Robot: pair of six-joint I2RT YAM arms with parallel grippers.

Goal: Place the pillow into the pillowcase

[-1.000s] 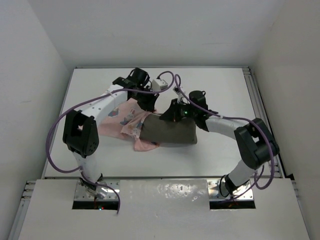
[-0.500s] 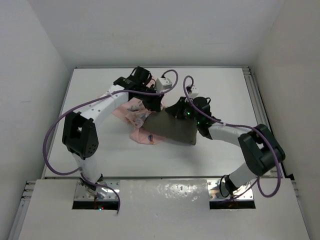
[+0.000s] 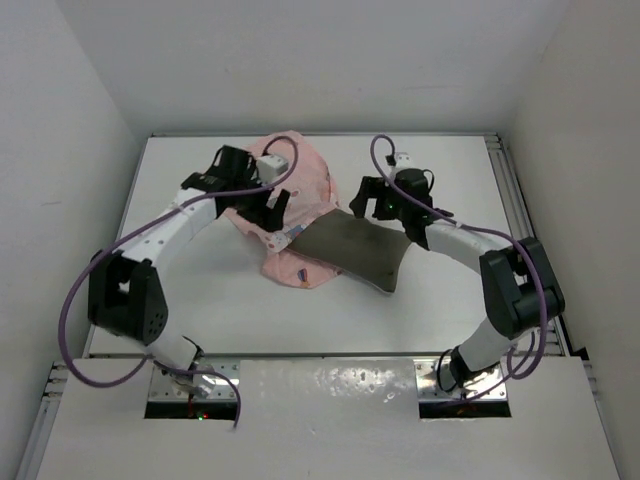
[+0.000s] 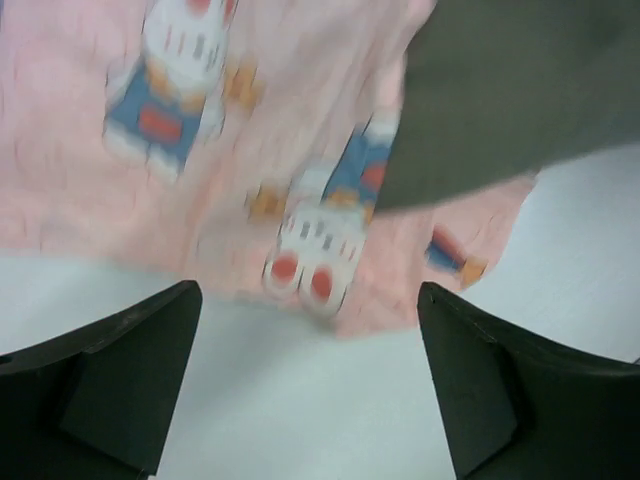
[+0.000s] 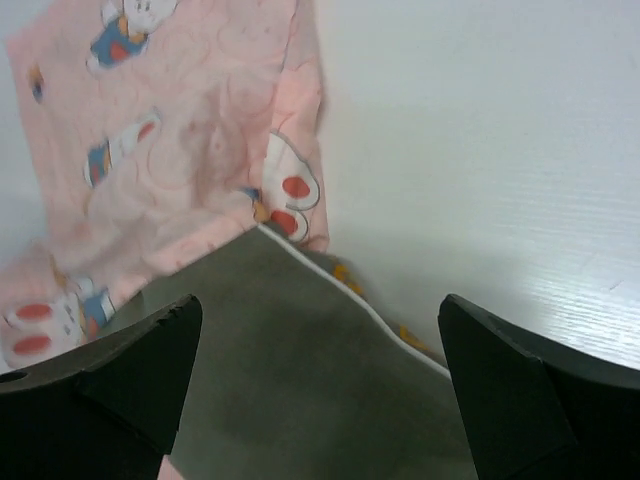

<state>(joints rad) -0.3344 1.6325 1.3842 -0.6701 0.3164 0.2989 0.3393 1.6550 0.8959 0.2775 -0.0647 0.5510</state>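
Top view: white table (image 3: 200,290), white walls around it. Crumpled pink pillowcase (image 3: 300,175) sits mid-table toward the back. Flat grey pillow (image 3: 360,255) lies just right of it, its left end overlapping the cloth; cannot tell if it is inside. Left gripper (image 3: 276,207) is over the cloth and right gripper (image 3: 360,198) over the pillow's far edge. Purple cables (image 3: 95,290) loop off the arms.

Left wrist, blurred: left gripper (image 4: 310,385) spread wide and holding nothing. Printed pillowcase (image 4: 200,150) and pillow (image 4: 500,90) overlap beyond it.

Right wrist: right gripper (image 5: 320,400) wide apart, empty, above the pillow (image 5: 280,330). Pale edge trim shows here only. Pillowcase (image 5: 170,130) touches the pillow's corner.
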